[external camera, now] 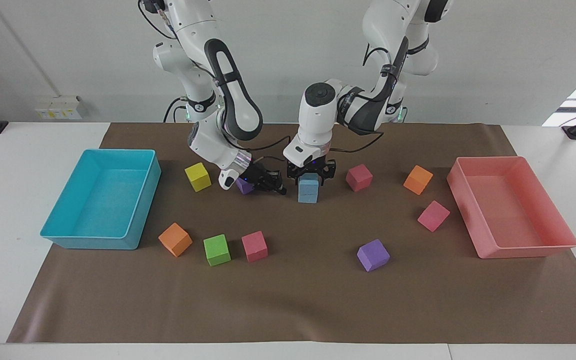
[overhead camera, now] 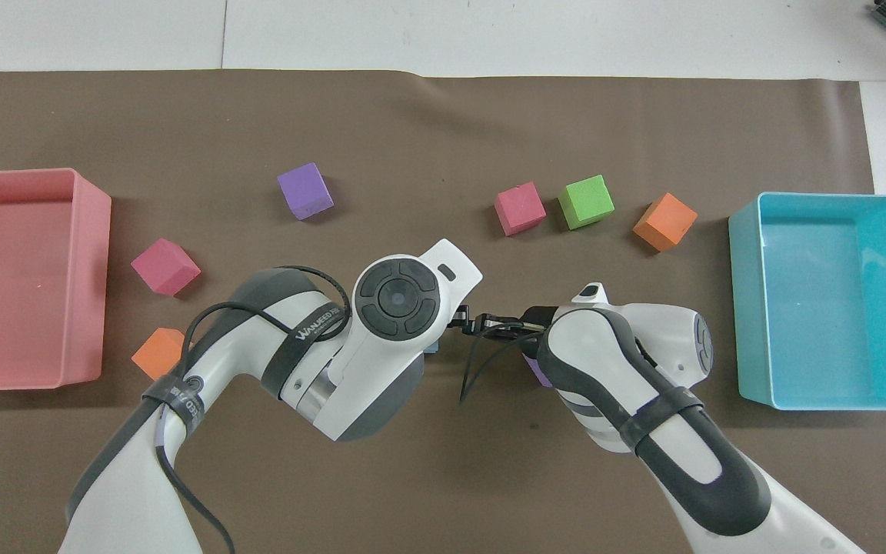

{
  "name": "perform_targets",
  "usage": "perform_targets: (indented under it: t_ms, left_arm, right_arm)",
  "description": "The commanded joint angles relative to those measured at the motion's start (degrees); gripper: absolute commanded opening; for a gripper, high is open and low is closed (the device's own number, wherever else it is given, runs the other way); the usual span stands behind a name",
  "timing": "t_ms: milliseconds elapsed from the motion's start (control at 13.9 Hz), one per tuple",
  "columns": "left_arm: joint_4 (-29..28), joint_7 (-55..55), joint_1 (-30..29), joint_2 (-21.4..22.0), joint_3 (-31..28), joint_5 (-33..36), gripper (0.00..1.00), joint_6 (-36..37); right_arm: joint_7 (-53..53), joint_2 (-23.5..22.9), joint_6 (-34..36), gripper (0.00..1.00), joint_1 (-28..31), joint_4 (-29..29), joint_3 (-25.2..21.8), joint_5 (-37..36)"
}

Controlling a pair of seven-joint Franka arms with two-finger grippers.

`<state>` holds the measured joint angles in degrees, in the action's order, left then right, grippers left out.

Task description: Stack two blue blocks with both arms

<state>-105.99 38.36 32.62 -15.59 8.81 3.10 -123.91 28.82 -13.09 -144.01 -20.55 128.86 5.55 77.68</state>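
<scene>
Left tool (external camera: 310, 176) sits directly over the two blue blocks (external camera: 308, 189), already stacked one on the other beside a purple cube (external camera: 243, 186), fingers spread around the upper block, apparently released; right tool (external camera: 272, 186), shut and empty, beside the stack.

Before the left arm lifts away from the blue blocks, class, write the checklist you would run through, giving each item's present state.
1. Upper blue block rests on lower blue block: ok.
2. The pair stands upright: ok.
3. Left gripper, over the pair, is free of the upper blue block: cannot tell.
4. Right gripper, shut, is apart from both blocks: ok.
5. Right gripper is clear of the purple cube beside it: cannot tell.
</scene>
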Motion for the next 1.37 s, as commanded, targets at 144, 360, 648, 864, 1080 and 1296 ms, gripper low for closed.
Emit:
perform_targets:
  t_ms: [144, 360, 648, 864, 1080, 1296]
  left_arm:
    - [3.1, 0.3, 0.9, 0.2, -1.0, 0.5, 1.0, 4.0]
    - [5.8, 0.1, 0.2, 1.2, -1.2, 0.5, 1.0, 8.2]
    - [7.1, -0.3, -2.3, 4.2, -2.0, 0.8, 1.0, 12.0]
    - [7.3, -0.3, -5.1, 8.1, -2.1, 0.7, 1.0, 16.1]
    - [9.6, -0.7, -8.9, 9.9, -2.2, 0.9, 1.0, 21.2]
    - [10.0, -8.8, -13.8, 12.8, -2.2, 0.9, 1.0, 26.3]
  right_arm:
    - [2.8, 1.5, 0.6, 0.0, 0.4, 1.0, 0.2, 2.7]
    - [2.8, 1.5, 0.6, 0.0, 0.4, 1.0, 0.2, 2.7]
    - [2.9, 1.4, 0.6, 0.0, 0.4, 0.9, 0.2, 2.7]
    - [2.9, 1.7, 0.5, 0.0, 0.4, 0.7, 0.2, 2.7]
    - [2.8, 3.1, 0.3, 0.0, 0.9, 0.3, 0.2, 2.7]
    - [2.7, 5.6, -0.4, 0.0, 1.7, 0.3, 0.0, 2.5]
